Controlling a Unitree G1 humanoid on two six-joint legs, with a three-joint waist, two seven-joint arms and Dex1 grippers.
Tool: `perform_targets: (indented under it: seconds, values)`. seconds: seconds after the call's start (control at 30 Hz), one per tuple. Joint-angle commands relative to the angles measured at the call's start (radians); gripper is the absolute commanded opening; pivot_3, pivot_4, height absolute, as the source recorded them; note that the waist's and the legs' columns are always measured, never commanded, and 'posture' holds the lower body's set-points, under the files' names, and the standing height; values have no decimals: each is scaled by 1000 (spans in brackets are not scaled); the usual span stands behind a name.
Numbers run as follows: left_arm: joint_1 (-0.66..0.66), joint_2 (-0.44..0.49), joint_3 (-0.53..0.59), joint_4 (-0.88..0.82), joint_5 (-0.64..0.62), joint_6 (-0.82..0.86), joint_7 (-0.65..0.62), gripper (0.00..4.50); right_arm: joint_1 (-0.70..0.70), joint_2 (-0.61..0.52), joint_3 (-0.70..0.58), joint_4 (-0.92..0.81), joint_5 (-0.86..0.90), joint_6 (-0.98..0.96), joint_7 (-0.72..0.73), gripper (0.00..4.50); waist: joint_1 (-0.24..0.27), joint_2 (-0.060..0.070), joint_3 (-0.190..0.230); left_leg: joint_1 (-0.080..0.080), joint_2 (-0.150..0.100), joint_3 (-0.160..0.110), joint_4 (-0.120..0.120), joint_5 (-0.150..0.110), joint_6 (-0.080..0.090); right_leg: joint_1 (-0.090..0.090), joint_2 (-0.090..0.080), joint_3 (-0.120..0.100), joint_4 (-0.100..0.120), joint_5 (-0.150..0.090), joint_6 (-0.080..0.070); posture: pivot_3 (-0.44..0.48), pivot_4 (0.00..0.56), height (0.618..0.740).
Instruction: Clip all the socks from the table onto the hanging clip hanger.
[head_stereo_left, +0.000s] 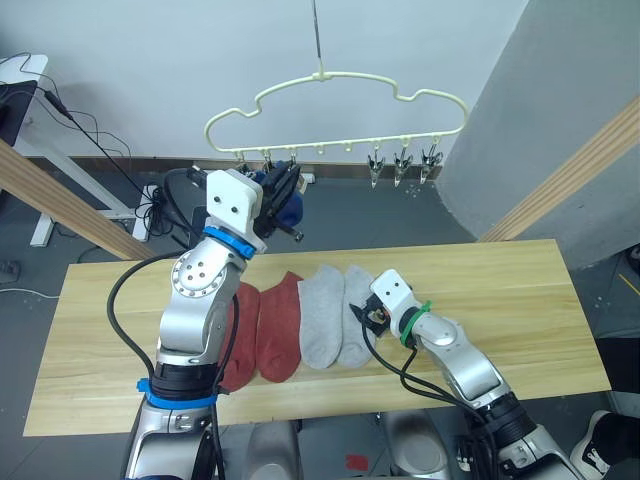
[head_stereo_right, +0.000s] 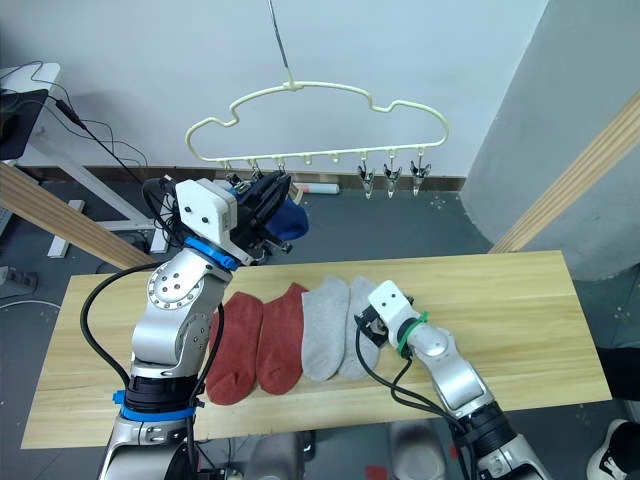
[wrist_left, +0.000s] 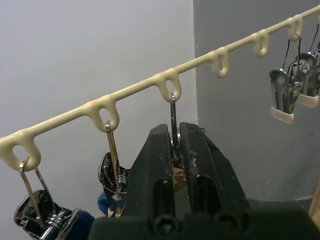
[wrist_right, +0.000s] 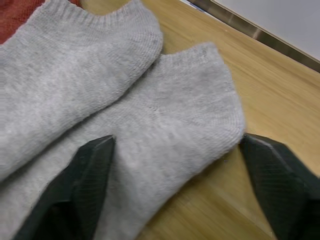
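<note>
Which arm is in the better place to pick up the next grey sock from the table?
Right. The right gripper is open over the nearest grey sock; the left gripper is up at the hanger, shut on a clip.

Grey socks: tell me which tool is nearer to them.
Right. The right tool is open, its fingers straddling the middle of a grey sock on the table. The left tool is raised at the clip hanger, shut on a clip.

Background only: two slanted wooden beams, one far left (head_stereo_left: 60, 200), one far right (head_stereo_left: 565, 175). White desk frame (head_stereo_left: 45, 190) back left with black cables (head_stereo_left: 110, 160) trailing to the dark grey floor (head_stereo_left: 400, 215). White wall (head_stereo_left: 150, 70) behind, grey panel (head_stereo_left: 560, 90) on the right.
</note>
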Motion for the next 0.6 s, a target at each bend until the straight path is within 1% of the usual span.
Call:
perform_targets:
  seconds: [0.03,0.17,0.23,0.27,0.3,0.5,0.6]
  values:
    - [19,11,4,-38,-2,-4,-5,0,22,-25,-9,16,-30,2,4,2600,1,0,0,0,0,0,0,0,0,0,0,0,0,0,0,-201,386,733]
    - [26,12,0,-40,-1,-3,-5,0,37,-63,-13,-13,-38,1,29,1239,2,0,0,0,0,0,0,0,0,1,0,0,0,0,0,-204,386,733]
    - [31,12,-1,-41,-1,-3,-5,0,48,-106,-21,-51,-40,9,58,479,3,0,0,0,0,0,0,0,0,1,0,0,0,0,0,-205,387,733]
    - [33,13,0,-41,-1,-3,-6,0,52,-129,-30,-71,-39,16,73,199,3,0,0,0,0,0,0,0,0,1,0,0,0,0,0,-205,387,733]
    - [34,13,0,-41,-1,-3,-5,0,56,-154,-41,-90,-37,21,89,38,3,0,0,0,0,0,0,0,0,1,0,0,-1,0,0,-206,389,733]
    - [38,11,-1,-42,-1,-2,-3,0,73,-248,-104,-162,6,82,180,38,1,0,0,0,0,0,0,0,0,1,0,0,-1,0,0,-213,391,733]
    - [39,6,-5,-37,1,-4,-1,0,80,-284,-131,-168,6,88,199,703,0,0,0,0,0,0,0,0,0,1,0,0,0,0,0,-219,392,733]
